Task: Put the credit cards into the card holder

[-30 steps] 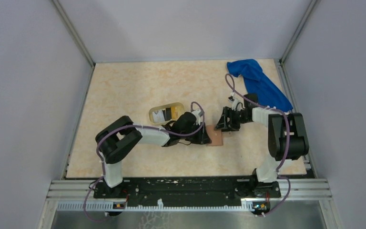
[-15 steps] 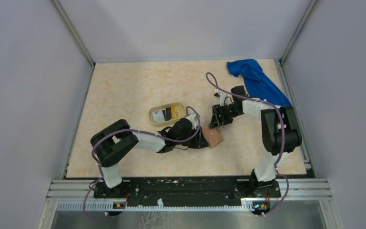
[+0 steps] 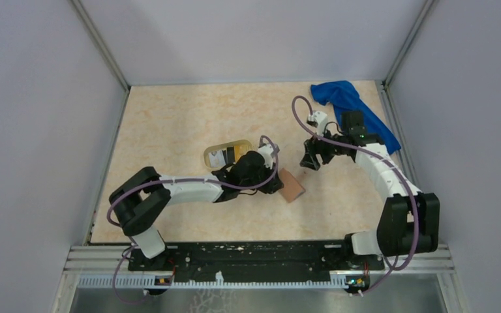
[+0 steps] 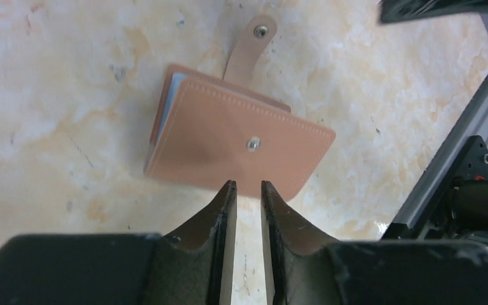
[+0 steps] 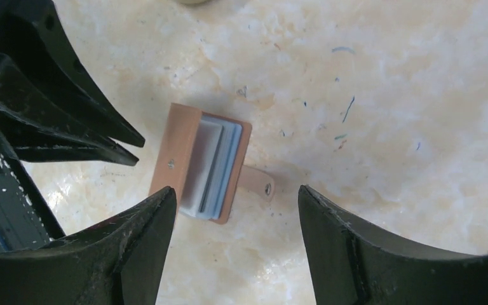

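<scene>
**Card holder partly open on table; no card in either gripper**

The tan leather-like bifold card holder (image 3: 291,187) lies partly open near the middle of the marbled beige table (image 3: 169,124). Its snap strap (image 4: 249,44) is undone.

The left gripper (image 3: 275,184) sits at the holder's edge. Its fingers (image 4: 223,210) are nearly together and clamp nothing.

The right gripper (image 3: 308,161) hangs above the holder, fingers (image 5: 149,222) wide apart.

Small flat credit cards (image 3: 225,156) lie in the pale yellow oval tray (image 3: 206,156), left of the holder.

The crumpled blue cloth (image 3: 352,107) occupies the far right corner.
</scene>
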`<move>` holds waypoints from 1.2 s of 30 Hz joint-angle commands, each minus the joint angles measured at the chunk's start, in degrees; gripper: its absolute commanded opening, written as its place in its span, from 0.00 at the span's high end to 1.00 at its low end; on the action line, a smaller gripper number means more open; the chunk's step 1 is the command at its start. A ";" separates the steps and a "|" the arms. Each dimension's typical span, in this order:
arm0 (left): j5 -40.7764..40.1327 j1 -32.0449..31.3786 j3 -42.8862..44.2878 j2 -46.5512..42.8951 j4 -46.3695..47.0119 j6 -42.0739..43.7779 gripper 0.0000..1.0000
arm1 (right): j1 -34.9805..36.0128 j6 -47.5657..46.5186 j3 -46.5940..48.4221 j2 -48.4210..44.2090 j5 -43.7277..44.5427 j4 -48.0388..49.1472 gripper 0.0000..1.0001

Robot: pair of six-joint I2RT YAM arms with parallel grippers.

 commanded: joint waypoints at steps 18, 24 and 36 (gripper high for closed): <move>8.08 5.92 13.16 13.46 -10.61 3.52 0.80 | -6.10 -2.57 4.81 19.59 -4.23 -6.26 0.56; 8.06 5.93 12.54 12.99 -10.10 3.42 0.80 | -6.08 -2.28 6.08 21.36 -2.81 -6.34 0.61; 8.16 5.93 12.33 12.81 -9.83 3.50 0.80 | -6.14 -2.44 6.61 23.75 -4.07 -7.93 0.75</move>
